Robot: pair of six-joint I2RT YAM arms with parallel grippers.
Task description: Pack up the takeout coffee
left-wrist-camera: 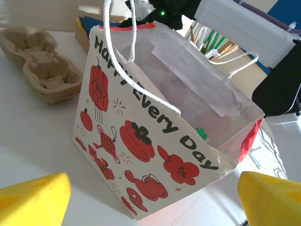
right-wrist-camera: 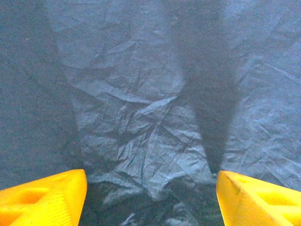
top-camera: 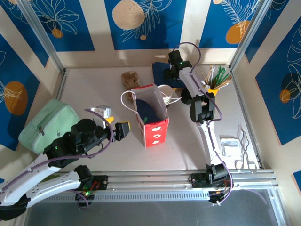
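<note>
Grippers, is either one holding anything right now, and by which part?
Nothing is held. The left gripper is open, facing the paper bag; the right gripper is open over a crumpled dark blue sheet.

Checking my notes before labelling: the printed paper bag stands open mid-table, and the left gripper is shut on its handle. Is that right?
Not quite. The printed paper bag does stand open mid-table, but the left gripper is open and apart from it, holding nothing. The left wrist view shows this.
</note>
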